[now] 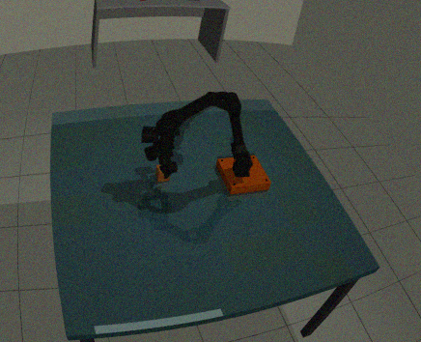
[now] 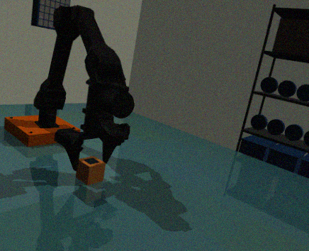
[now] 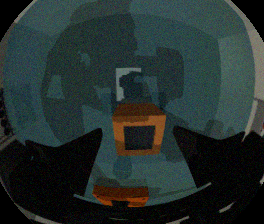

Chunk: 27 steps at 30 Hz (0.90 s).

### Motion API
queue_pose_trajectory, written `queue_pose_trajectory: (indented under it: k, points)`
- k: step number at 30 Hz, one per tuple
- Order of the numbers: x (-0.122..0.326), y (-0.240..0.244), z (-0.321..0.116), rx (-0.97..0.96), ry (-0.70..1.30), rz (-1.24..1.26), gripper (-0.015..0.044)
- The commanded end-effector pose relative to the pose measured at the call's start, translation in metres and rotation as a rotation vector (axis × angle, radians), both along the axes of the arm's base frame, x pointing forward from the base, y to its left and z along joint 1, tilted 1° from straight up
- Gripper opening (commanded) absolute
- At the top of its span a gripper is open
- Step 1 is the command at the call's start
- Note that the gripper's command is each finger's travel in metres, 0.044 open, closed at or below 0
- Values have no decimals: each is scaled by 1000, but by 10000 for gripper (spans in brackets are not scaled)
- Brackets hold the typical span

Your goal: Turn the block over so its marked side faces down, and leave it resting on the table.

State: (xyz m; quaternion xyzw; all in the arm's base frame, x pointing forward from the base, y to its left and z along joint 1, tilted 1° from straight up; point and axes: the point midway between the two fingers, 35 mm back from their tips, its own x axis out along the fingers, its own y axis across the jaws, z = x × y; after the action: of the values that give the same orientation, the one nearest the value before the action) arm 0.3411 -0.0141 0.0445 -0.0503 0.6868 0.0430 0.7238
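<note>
Block: the orange block (image 1: 160,175) (image 2: 90,174) (image 3: 139,151) sits on the bench (image 1: 224,270) (image 2: 164,220) (image 3: 198,60), nearer its left edge than its right, and nearer the far edge in the top view.
Mark: dark square (image 2: 92,161) (image 3: 139,137), facing up; the exterior and wrist views show it, while the gripper obscures it from above.
Gripper: open (image 1: 167,175) (image 2: 90,166) (image 3: 138,129), holding nothing, fingertips flanking the block; contact unclear.
Grip: best centred, low enough for firm hold, then closed evenly and lifted well clear before rolling; a shallow pinch could slip.
Base: orange (image 1: 253,185) (image 2: 17,131) (image 3: 103,192), towards the right edge.
</note>
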Motion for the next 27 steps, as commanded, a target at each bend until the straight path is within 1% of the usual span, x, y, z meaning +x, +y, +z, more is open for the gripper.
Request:
queue_pose_trajectory:
  k: [1,9,27]
  points:
    - [-1,1,-6,4,2,-6,440]
    - [-1,1,-6,4,2,-6,230]
    - [-1,1,-6,4,2,-6,110]
